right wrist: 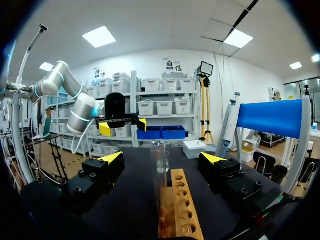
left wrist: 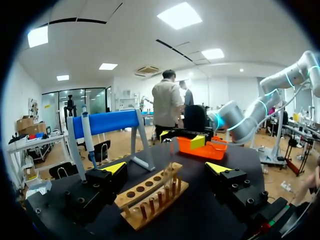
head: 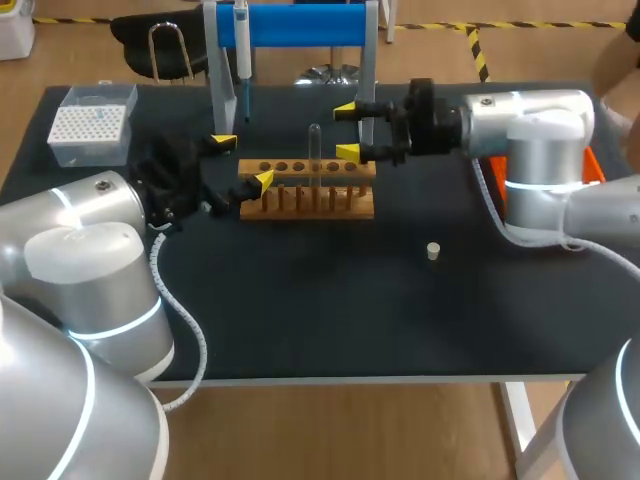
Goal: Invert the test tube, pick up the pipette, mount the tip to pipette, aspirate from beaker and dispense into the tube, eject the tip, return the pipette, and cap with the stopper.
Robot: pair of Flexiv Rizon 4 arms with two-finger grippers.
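A clear test tube (head: 314, 150) stands upright in the wooden rack (head: 306, 190) at mid-table. My right gripper (head: 347, 131) is open at the rack's right end. In its wrist view the test tube (right wrist: 159, 160) rises just ahead, in line with the gap of the right gripper (right wrist: 161, 158), untouched. My left gripper (head: 243, 161) is open at the rack's left end, and the rack (left wrist: 152, 195) runs out between its fingers. The pipette (head: 241, 50) hangs on the blue stand (head: 300, 25) behind. A small pale stopper (head: 433, 251) lies on the mat to the front right.
A white tip box (head: 92, 122) sits at the back left. An orange tray (head: 592, 165) is partly hidden behind my right arm. The stand's grey uprights (head: 369, 60) rise just behind the rack. The dark mat (head: 330, 310) lies bare in front.
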